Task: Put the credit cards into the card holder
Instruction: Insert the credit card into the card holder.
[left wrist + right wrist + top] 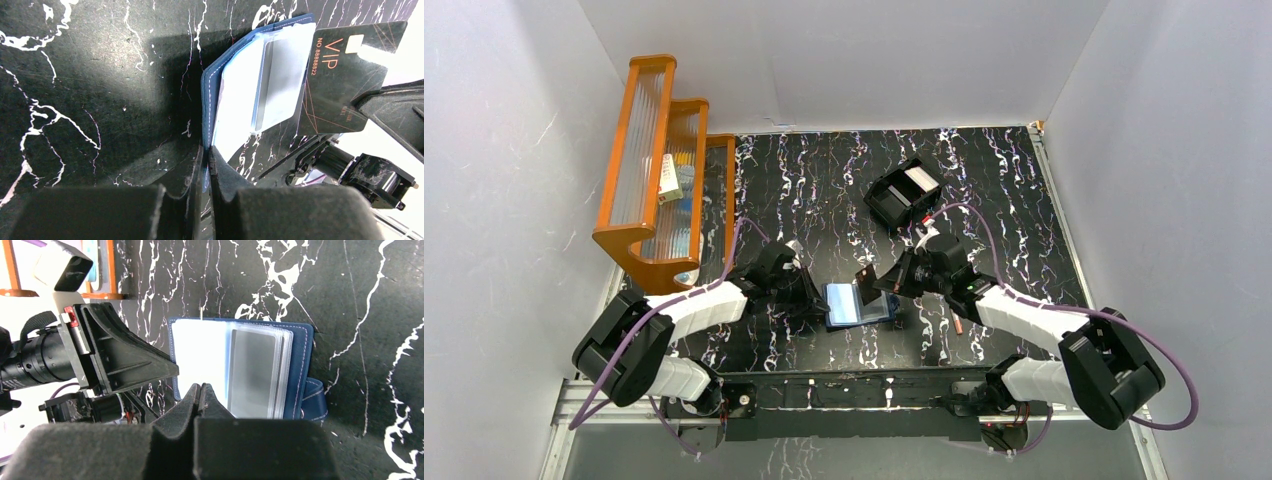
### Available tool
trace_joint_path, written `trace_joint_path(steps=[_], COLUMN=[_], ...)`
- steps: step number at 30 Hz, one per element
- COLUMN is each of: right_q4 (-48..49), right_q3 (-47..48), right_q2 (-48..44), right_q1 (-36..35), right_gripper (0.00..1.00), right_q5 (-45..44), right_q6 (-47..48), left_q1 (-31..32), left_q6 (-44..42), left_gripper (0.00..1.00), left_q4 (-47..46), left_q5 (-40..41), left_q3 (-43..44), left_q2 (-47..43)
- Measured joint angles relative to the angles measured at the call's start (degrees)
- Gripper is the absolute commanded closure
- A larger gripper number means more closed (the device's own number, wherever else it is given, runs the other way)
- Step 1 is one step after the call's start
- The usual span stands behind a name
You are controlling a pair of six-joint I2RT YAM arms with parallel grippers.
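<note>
You are pinching the card holder (302, 370) with left fingers (227, 182), right fingers (217, 410) gripping a black card (340, 85) not yet slotted.

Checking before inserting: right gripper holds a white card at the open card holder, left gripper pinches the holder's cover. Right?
Not white: the left wrist view shows the card in the right gripper is black with VIP lettering. The card holder does lie open, its cover pinched by the left gripper.
</note>
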State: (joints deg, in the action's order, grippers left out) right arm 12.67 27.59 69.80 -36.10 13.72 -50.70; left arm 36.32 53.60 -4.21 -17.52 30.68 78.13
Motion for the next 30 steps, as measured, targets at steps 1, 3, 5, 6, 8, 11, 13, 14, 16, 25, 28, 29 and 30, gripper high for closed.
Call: trace_joint_path(steps=[1,3,5,6,8,11,13,14,16,25,28,29,30], right_q4=[1.0,2.5,4.0,4.5,5.6,6.2,6.8,7.1,8.0,10.9,12.0,12.4,12.9], right_q3=[-0.2,-0.5,-1.0,-1.3,-2.1,-3.1,-3.4,-3.5,-3.6,-5.0,-5.0,-5.0,-5.1], right_q2=[0.3,0.9,1.7,2.0,2.5,3.0,3.6,4.1,5.2,7.2,7.8,8.0,8.3], right_q1=[0.0,-0.2,-0.5,-0.7,-0.9,-1.2,-1.3,-1.4,-1.6,-3.1,-3.4,-3.5,-3.6], right_gripper=[1.00,1.00,1.00,1.00,1.00,1.00,1.00,1.00,1.00,1.00,1.00,1.00,1.00], right_q5=[0.1,0.2,0.2,0.2,0.2,0.1,0.1,0.1,0.2,0.2,0.2,0.2,0.3], right_q6=[-0.3,-0.6,-0.8,-1.0,-1.1,-1.2,-1.2,-1.2,-1.2,-1.6,-1.6,-1.6,-1.6], left_q1=[0.0,0.0,0.0,0.0,0.0,0.0,0.0,0.0,0.0,0.0,0.0,0.0,0.0], left_q6=[-0.2,-0.4,-0.7,-0.7,-0.9,-1.1,-1.2,-1.2,-1.2,-1.2,-1.2,-1.1,-1.2], left_gripper=[0.99,1.00,1.00,1.00,1.00,1.00,1.00,1.00,1.00,1.00,1.00,1.00,1.00], left_q4=[0.0,0.0,-0.1,-0.1,-0.1,-0.1,-0.1,-0.1,-0.3,-0.5,-0.5,-0.5,-0.5], left_q5=[0.0,0.0,0.0,0.0,0.0,0.2,0.2,0.2,0.3,0.4,0.4,0.4,0.4], left_q3=[0.0,0.0,-0.1,-0.1,-0.4,-1.0,-1.4,-1.5,-1.7,-2.1,-2.1,-2.1,-2.1], left_q2=[0.0,0.1,0.4,0.6,1.2,1.3,1.3,1.3,1.3,1.3,1.3,1.3,1.3])
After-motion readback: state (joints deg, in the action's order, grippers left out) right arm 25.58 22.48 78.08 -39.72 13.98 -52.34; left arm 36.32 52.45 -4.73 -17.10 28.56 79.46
